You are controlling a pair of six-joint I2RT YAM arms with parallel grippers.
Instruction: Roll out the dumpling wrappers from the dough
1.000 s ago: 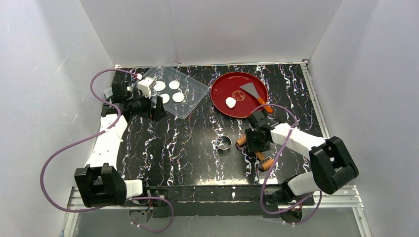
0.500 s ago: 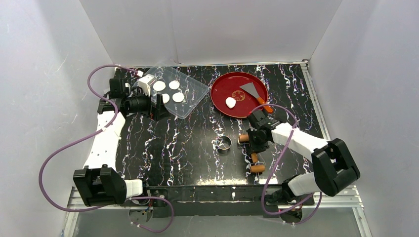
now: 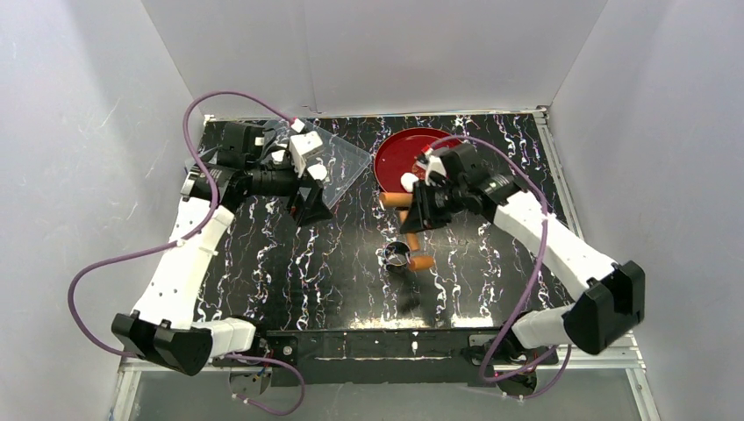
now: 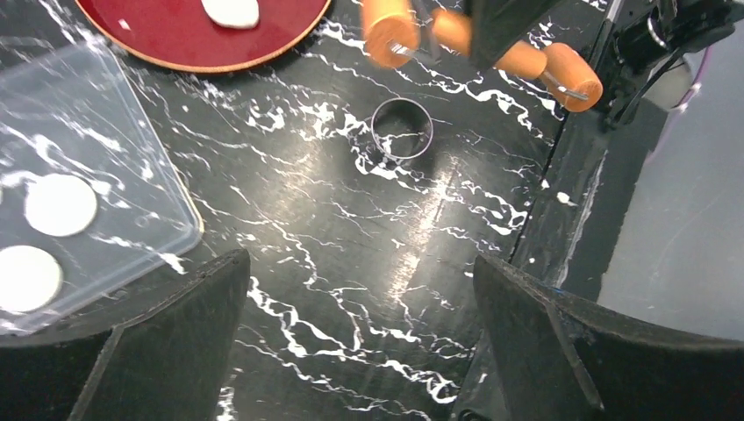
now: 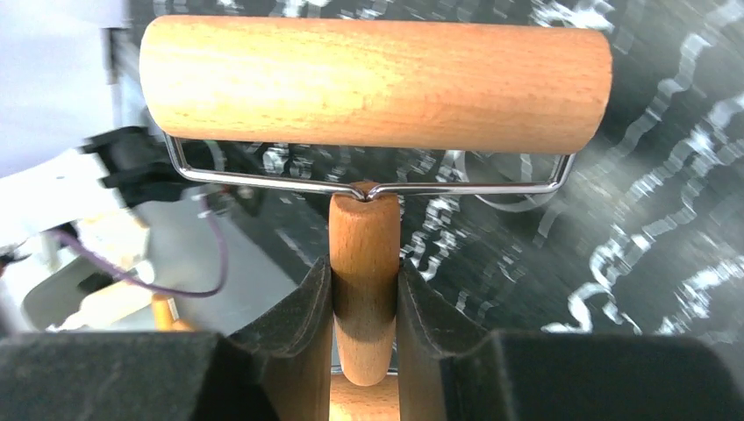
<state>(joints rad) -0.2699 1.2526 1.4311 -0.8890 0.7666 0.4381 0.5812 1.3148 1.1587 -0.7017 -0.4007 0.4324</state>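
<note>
1. Right claw (image 5: pixel 364 303): clamped on the handle of the wooden rolling pin (image 5: pixel 375 83), roller crosswise ahead of the fingers.
2. Left claw (image 4: pixel 360 263): fingers wide apart, gripping nothing, above the counter (image 4: pixel 351 228).
3. Dough (image 4: pixel 231 10): white oval lump lying on the red plate (image 4: pixel 167 39).
4. Dumpling wrappers (image 4: pixel 60 204): round white discs inside the clear tray (image 4: pixel 105 114).
5. Metal ring (image 4: pixel 401 129): on the counter, near the plate.

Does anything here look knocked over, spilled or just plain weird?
Nothing stands out. The wooden roller is in the air only because the right gripper grips its handle; the dough lies on the red plate.
</note>
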